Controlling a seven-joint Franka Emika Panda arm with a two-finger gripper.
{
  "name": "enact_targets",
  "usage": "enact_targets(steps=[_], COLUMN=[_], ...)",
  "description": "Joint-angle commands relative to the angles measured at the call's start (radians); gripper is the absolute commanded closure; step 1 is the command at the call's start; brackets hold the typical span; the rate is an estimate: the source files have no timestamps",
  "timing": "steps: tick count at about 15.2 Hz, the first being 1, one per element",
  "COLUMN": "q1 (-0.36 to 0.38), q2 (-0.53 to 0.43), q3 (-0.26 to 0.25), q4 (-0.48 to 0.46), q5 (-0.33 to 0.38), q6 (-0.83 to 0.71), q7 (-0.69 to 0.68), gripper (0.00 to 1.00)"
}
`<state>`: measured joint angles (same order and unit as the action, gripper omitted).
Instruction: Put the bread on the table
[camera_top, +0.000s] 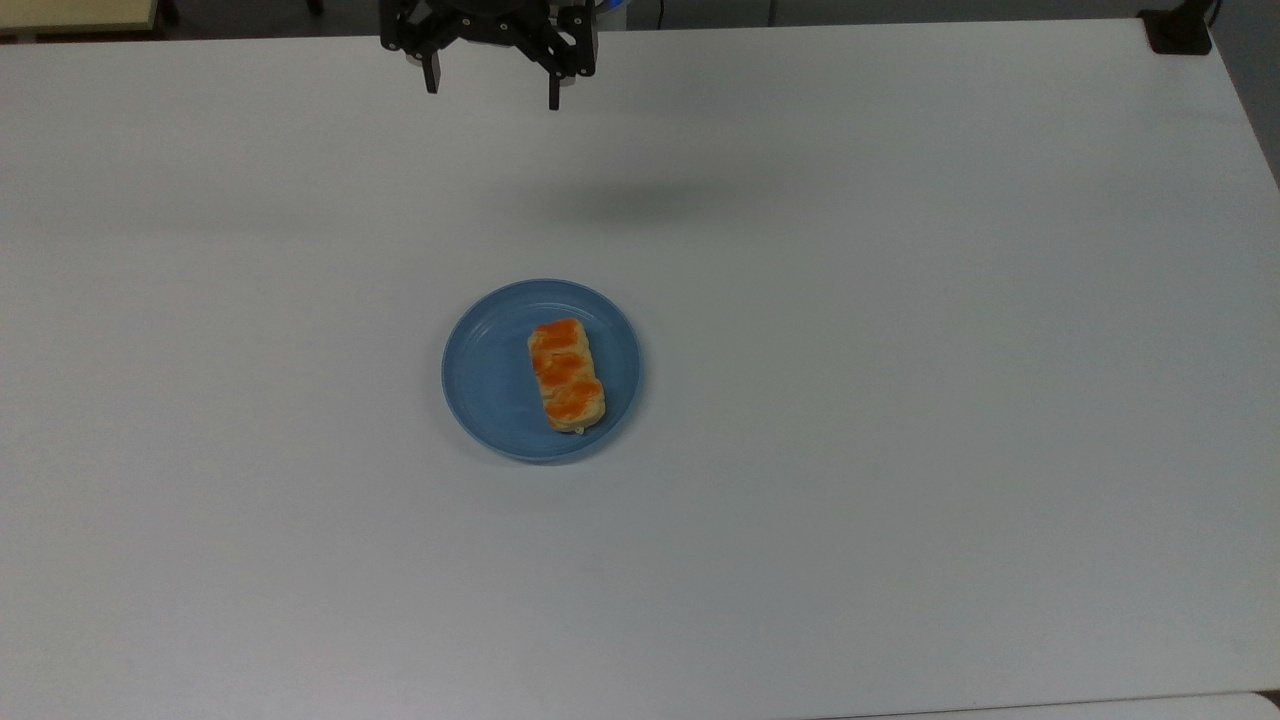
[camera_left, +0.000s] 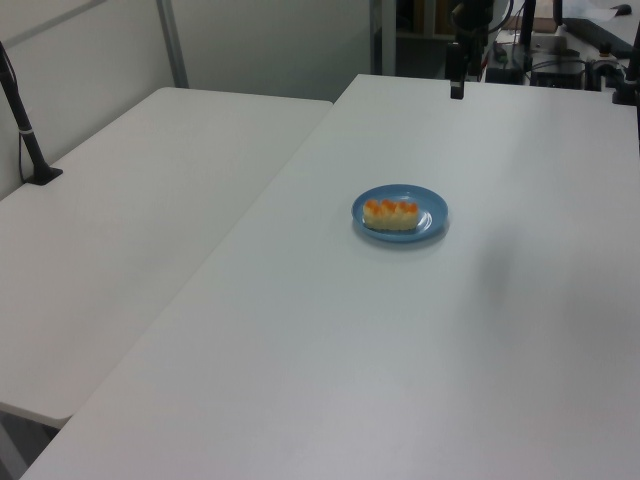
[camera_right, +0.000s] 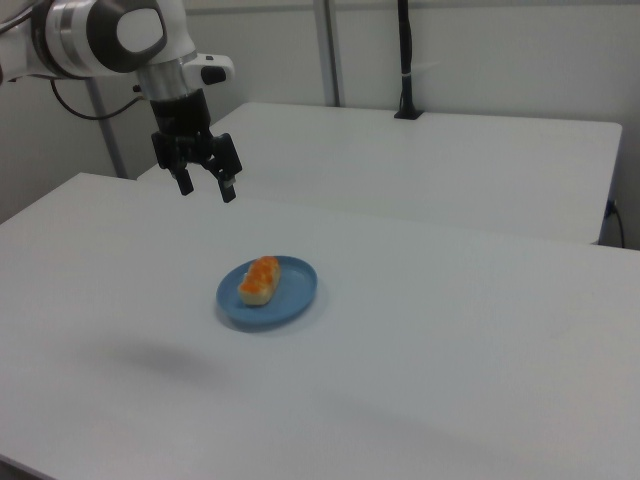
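Note:
The bread (camera_top: 566, 375) (camera_left: 391, 214) (camera_right: 259, 279), pale tan with three orange patches, lies on a round blue plate (camera_top: 485, 375) (camera_left: 431, 212) (camera_right: 293, 297) near the middle of the white table (camera_top: 900, 400) (camera_left: 350, 360) (camera_right: 450, 360). My black gripper (camera_top: 492, 88) (camera_right: 207, 189) hangs open and empty well above the table, towards the top view's upper edge, far from the plate. In the left view one of its fingers (camera_left: 456, 75) shows above the table's far end.
A second white table (camera_left: 130, 220) (camera_right: 420, 160) stands alongside, carrying a black clamp post (camera_left: 30, 150) (camera_right: 405, 60). Another black mount (camera_top: 1180, 30) sits at the top view's upper right corner. My arm's shadow (camera_top: 640, 205) falls on the table above the plate in the top view.

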<state>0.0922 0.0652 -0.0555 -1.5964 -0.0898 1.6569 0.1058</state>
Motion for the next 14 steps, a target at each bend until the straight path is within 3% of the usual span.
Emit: enact_targets(steps=[1, 10, 14], q1=[-0.003, -0.003, -0.002], q2=[-0.015, -0.004, 0.013], q3=[-0.006, -0.006, -0.004], q4=[-0.014, -0.014, -0.017], q5=[0.019, 0.019, 0.022], q6=[-0.016, -0.009, 0.006], q7=[-0.024, -0.031, -0.135], gripper=[0.0, 0.0, 0.0])
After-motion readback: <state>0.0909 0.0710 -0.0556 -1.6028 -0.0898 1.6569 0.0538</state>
